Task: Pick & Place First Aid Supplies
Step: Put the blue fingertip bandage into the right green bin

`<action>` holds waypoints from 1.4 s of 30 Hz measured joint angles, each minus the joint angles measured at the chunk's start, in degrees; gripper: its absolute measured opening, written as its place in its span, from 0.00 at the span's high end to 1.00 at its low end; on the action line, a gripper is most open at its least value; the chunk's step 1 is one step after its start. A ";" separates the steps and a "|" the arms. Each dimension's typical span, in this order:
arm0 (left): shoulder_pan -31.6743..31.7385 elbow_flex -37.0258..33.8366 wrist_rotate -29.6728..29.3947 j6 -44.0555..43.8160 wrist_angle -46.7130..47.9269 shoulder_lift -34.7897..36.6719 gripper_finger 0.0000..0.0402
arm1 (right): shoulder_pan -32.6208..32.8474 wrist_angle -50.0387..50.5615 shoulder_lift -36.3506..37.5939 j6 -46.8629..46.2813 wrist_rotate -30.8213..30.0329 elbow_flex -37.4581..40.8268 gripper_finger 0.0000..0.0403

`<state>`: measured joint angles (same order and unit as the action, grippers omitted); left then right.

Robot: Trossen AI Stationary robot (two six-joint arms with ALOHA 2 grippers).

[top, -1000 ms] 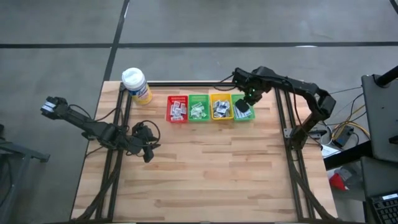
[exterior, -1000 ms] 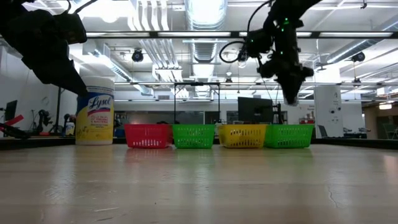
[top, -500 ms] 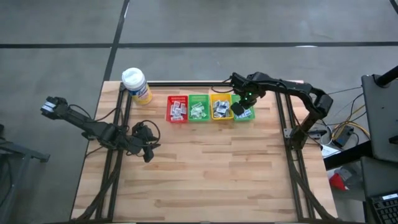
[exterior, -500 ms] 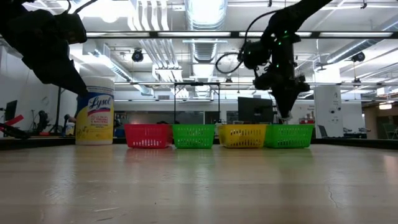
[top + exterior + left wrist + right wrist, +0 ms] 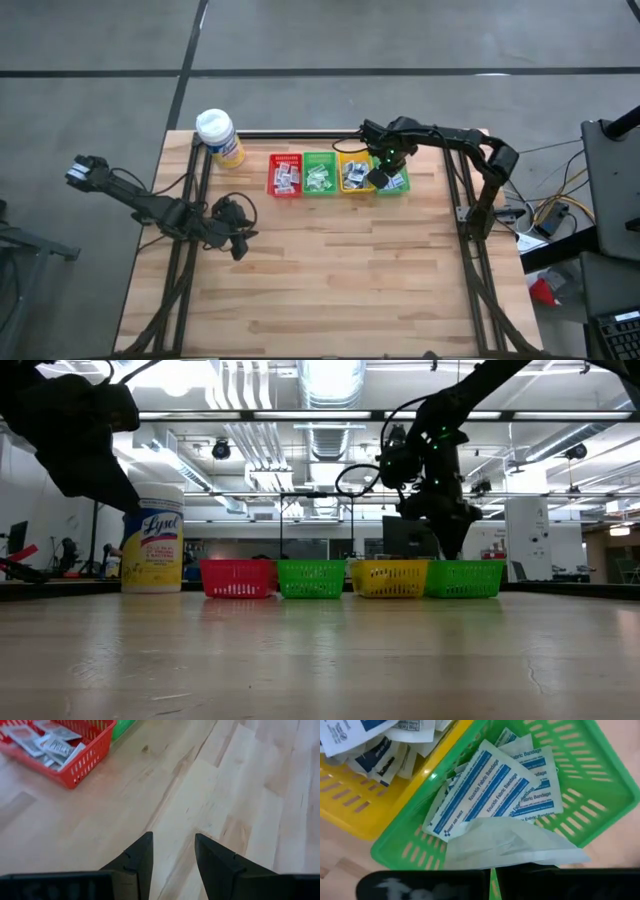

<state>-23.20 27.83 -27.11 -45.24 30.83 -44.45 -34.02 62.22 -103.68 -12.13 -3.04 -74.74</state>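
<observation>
Four small bins stand in a row at the table's far side: red [image 5: 285, 175], green [image 5: 319, 174], yellow [image 5: 354, 172] and a second green bin [image 5: 395, 182]. All hold first aid supplies, small white packets; those in the second green bin [image 5: 600, 785] carry blue print [image 5: 495, 790]. My right gripper [image 5: 379, 178] points down over that bin, just above its rim in the low view [image 5: 447, 548], shut on a plain white packet [image 5: 510, 845]. My left gripper [image 5: 172, 852] hovers open over bare wood at the table's left [image 5: 238, 248]. My right gripper pinches the white packet by one edge [image 5: 492, 862] between its two shut fingers, coming from above and pointing down. The packet spreads out below the fingers over the blue-printed packets in the second green bin. I cannot tell whether it touches them.
A yellow white-capped wipes bottle [image 5: 220, 138] stands at the far left corner. The red bin's corner [image 5: 75, 767] shows in the left wrist view. Bare wooden table [image 5: 340, 280] stretches from the bins to the near edge.
My right gripper has come down and a little toward the table's left, from above the bins to just over the second green bin's rim, staying shut on the white packet. My left arm has kept still.
</observation>
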 joint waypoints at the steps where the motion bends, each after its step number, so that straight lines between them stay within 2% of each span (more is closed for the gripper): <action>1: 0.02 0.00 0.00 -1.28 0.00 0.02 0.66 | 0.00 -0.01 -0.02 0.68 -0.02 0.00 0.98; 5: 0.02 0.00 0.00 -4.62 0.00 0.02 0.66 | 0.00 -0.02 -0.02 3.76 -0.01 0.00 0.96; 16: 0.04 0.00 0.00 -4.44 0.00 0.00 0.66 | -0.04 -0.04 -0.02 5.27 -3.44 0.00 0.74; 20: 0.04 0.00 0.00 -7.49 -0.63 0.01 0.66 | -0.04 0.63 -0.02 4.84 -3.42 0.00 0.68; 23: 0.04 0.00 0.69 -4.81 -0.59 0.03 0.66 | -0.04 3.50 -0.02 4.36 -3.29 0.00 0.65; 28: -0.14 0.00 2.47 2.77 -3.09 1.54 0.66 | 0.26 8.41 0.39 3.07 -2.61 0.00 0.64; 37: -0.18 0.00 2.55 12.90 -8.73 8.39 0.66 | 2.05 -2.56 1.42 5.79 1.40 0.02 0.70; 42: -0.22 0.00 5.12 14.76 -9.64 11.84 0.66 | 1.89 -4.25 0.06 7.97 -1.19 0.07 0.72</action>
<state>-23.42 27.83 -21.99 -30.48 21.19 -32.61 -32.13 57.96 -103.62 -4.16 -4.23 -74.67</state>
